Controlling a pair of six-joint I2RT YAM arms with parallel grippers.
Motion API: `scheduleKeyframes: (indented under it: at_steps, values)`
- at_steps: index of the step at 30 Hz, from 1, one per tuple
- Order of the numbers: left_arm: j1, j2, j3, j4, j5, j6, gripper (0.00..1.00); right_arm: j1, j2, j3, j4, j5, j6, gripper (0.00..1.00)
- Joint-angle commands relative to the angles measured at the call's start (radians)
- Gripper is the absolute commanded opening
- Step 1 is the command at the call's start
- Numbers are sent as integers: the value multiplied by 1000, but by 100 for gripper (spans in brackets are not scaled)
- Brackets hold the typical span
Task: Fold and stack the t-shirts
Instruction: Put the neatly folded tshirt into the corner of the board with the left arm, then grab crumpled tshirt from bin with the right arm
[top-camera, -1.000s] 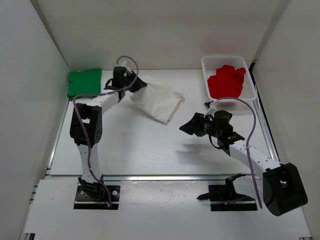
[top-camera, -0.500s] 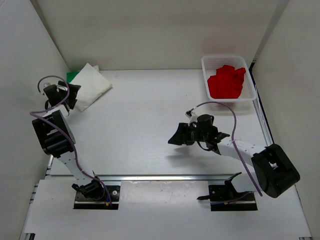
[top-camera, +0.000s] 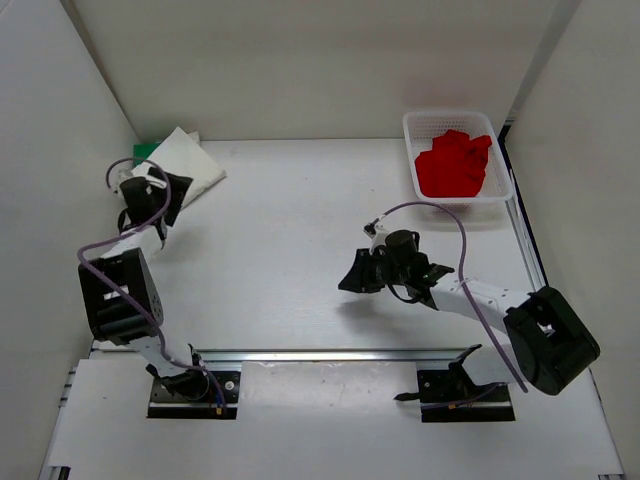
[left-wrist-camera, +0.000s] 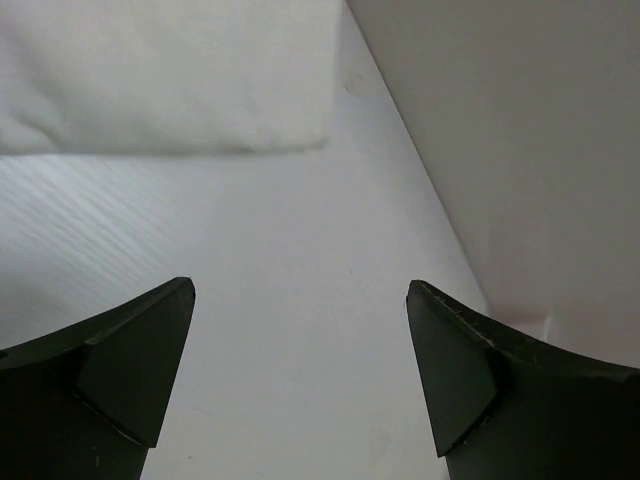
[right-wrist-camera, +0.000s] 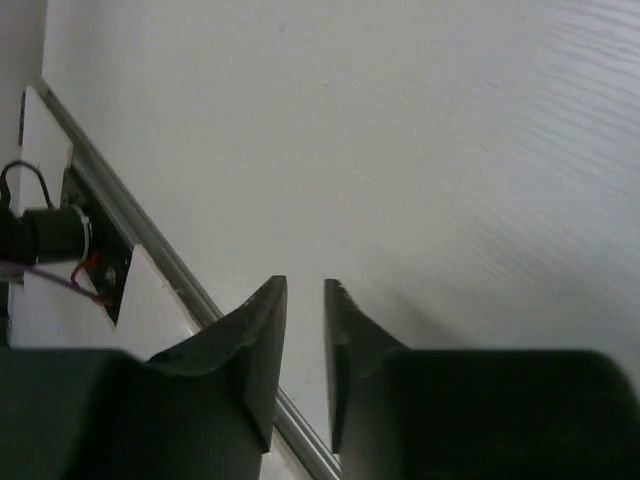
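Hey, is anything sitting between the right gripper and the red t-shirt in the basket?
Nothing loose lies between them. The right gripper hangs over bare table. Only the basket stands around the red t-shirt, its near wall facing the gripper, so the jaws would probably have to come in from above.

red t-shirt (top-camera: 455, 165): soft cloth | basket (top-camera: 443, 114): white plastic mesh | table (top-camera: 290, 240): matt, faintly grained
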Motion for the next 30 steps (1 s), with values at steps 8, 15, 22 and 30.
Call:
scheduleKeyframes:
  at_steps: [8, 15, 22, 30]
  values:
    - [-713, -189, -2, -47, -229, 318, 99, -125, -31, 169, -229, 305, -91, 0]
    - [-1080, -257, -197, 45, -210, 303, 99, -375, 1, 349, -263, 347, -93, 1]
    - [-1248, -303, -495, 277, -108, 168, 85, -608, 246, 606, -328, 383, -91, 3]
    - [-1190, -428, -618, 314, -44, 158, 66, -754, 563, 954, -424, 422, -148, 43]
